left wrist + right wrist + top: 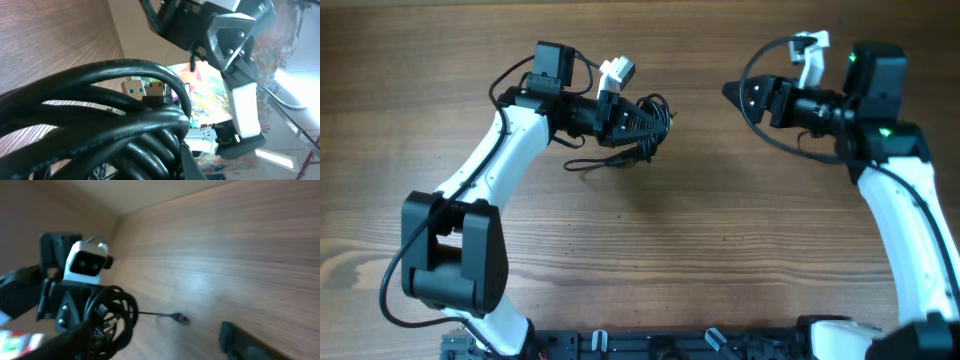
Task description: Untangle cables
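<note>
The left hand (626, 118) is clamped narrow on the cables (652, 112), a knotted black coil bunched at its fingertips and held above the tabletop (700, 240). One loose strand (592, 163) trails from the coil down and back beneath the hand's wrist. Its small plug end (178, 317) lies on the wood. In the left wrist view, thick loops fill the space right in front of the hand, with two plugs (135, 88) showing through them. The right hand (734, 93) points toward the coil from well apart with nothing in its grip. It stands wide open.
</note>
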Robot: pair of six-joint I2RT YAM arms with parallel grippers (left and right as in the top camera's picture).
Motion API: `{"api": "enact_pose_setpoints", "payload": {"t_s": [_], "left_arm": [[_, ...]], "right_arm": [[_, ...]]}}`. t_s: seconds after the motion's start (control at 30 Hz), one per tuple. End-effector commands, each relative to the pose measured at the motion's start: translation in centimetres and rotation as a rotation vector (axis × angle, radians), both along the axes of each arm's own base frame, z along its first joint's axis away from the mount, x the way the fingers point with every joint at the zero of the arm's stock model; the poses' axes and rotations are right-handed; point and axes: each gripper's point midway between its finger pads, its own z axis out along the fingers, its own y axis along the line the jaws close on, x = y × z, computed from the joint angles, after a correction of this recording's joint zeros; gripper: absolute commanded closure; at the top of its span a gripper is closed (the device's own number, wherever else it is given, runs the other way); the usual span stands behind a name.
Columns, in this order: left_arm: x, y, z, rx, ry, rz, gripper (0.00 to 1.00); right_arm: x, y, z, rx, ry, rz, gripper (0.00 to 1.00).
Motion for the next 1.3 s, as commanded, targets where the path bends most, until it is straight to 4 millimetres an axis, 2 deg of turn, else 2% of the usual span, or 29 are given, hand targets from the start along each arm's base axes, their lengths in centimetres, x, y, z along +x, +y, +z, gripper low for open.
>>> {"api": "enact_pose_setpoints", "payload": {"t_s": [0.0, 0.13, 0.2, 0.53, 0.93, 1.07, 1.17, 1.27], "left_arm": [[-0.3, 0.2, 1.4, -0.045, -0.018, -0.02, 0.96], [0.4, 0.1, 0.4, 0.014, -0.033, 0.017, 0.96], [0.5, 0.1, 0.2, 0.025, -0.036, 0.024, 0.96], [0.9, 0.0, -0.4, 0.069, -0.011, 0.05, 0.96], [1.1, 0.0, -0.8, 0.091, 0.003, 0.064, 0.96], [1.1, 0.0, -0.8, 0.091, 0.003, 0.064, 0.96], [1.1, 0.0, -0.8, 0.091, 0.002, 0.064, 0.96], [1.1, 0.0, -0.8, 0.091, 0.002, 0.064, 0.96]], "right_arm": [[-0.5, 2.3, 0.3, 0.132, 0.048, 0.141, 0.33], [-0.5, 4.0, -0.6, 0.132, 0.062, 0.186, 0.49], [-0.7, 4.9, -0.6, 0.13, 0.052, 0.21, 0.52], [-1.3, 7.7, 0.1, 0.148, 0.032, 0.267, 0.55], [-1.3, 10.6, -2.5, 0.081, 0.069, 0.27, 0.57], [-0.9, 10.9, -3.5, 0.065, 0.097, 0.248, 0.67], [-0.7, 11.2, -3.9, 0.065, 0.101, 0.248, 0.79], [-0.5, 11.3, -3.7, 0.07, 0.09, 0.245, 0.83]]}}
